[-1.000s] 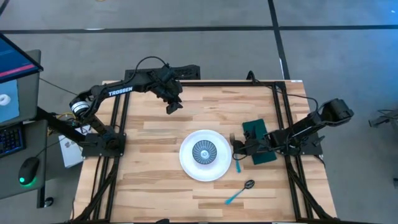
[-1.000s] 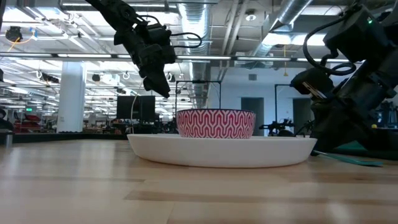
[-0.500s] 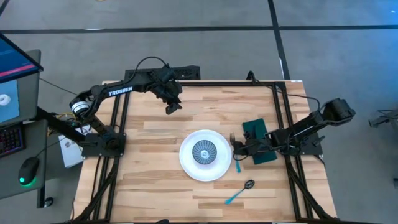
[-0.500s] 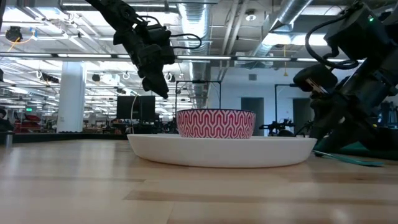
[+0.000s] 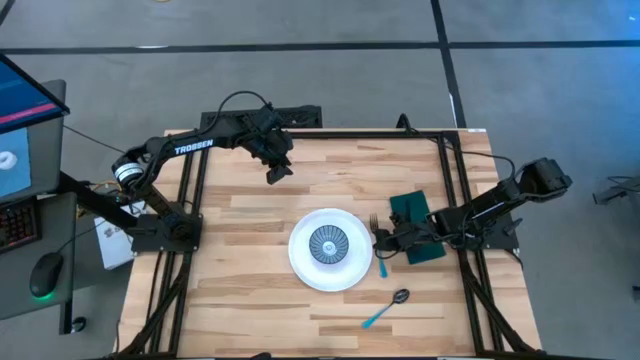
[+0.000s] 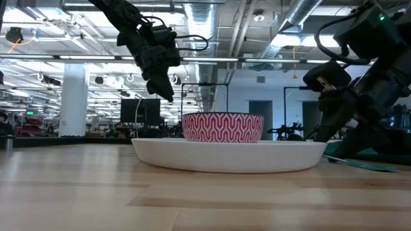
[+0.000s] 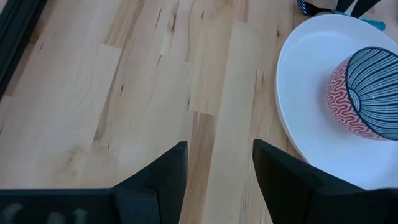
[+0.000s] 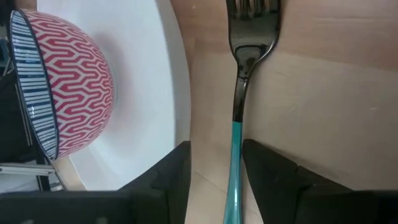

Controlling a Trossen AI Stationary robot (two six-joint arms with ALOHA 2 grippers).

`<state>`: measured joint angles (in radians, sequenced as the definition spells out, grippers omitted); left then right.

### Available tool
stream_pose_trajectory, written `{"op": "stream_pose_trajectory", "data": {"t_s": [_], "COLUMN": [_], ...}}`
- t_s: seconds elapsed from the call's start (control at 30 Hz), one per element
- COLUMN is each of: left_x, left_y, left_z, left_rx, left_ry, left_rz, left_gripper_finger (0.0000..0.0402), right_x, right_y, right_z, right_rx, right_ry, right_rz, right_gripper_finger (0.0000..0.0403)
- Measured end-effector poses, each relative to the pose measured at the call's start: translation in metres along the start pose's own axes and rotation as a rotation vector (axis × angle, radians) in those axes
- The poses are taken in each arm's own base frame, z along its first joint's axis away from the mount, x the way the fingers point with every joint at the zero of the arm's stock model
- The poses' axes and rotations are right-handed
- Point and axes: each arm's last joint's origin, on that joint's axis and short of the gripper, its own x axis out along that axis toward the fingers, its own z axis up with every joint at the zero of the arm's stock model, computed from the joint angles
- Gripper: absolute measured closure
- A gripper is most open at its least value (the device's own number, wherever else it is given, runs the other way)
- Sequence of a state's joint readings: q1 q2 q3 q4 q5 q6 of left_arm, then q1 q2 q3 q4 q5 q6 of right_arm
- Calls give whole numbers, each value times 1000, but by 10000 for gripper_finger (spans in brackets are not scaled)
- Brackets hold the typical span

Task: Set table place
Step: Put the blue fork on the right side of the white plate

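Observation:
A white round plate point(image 5: 300, 262) lies mid-table with a small bowl point(image 5: 328, 244) on it, blue-striped inside and red zigzag outside point(image 8: 74, 74). A turquoise-handled fork point(image 5: 379, 250) lies flat on the wood just right of the plate. My right gripper point(image 5: 384, 240) is open low over it, and its fingers point(image 8: 273, 177) stand on either side of the fork's handle point(image 8: 235, 163) without touching. The dark green cloth point(image 5: 418, 228) lies right of the fork. The turquoise-handled spoon point(image 5: 385, 310) lies nearer the front. My left gripper point(image 5: 276, 172) is open and empty, raised over the far left of the table.
The black metal frame point(image 5: 455, 170) runs along the table's sides and far edge. Bare wood lies left of the plate point(image 7: 124, 93) and toward the near edge. A monitor, keyboard and mouse point(image 5: 40, 275) stand off the table's left side.
My right gripper has risen a little above the fork, which stays flat beside the plate.

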<state>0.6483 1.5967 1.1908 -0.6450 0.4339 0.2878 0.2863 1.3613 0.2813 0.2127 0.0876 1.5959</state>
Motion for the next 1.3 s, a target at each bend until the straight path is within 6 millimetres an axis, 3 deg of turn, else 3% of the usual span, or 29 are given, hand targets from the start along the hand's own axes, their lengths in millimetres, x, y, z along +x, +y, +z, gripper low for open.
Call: {"op": "stream_pose_trajectory", "data": {"t_s": [0.83,1.3], "left_x": [0,1], "left_y": [-1,-3], "left_z": [-2,-2], "left_rx": [-30,-29], "left_ry": [20,24], "left_rz": [-6,-10], "left_gripper_finger": [231,231], "right_x": [-4,4], "right_y": [-1,13], "right_z": [-31,-40], "right_rx": [4,-31], "right_ry": [192,217], "right_rz": [2,-55], "right_gripper_finger": [241,249]}}
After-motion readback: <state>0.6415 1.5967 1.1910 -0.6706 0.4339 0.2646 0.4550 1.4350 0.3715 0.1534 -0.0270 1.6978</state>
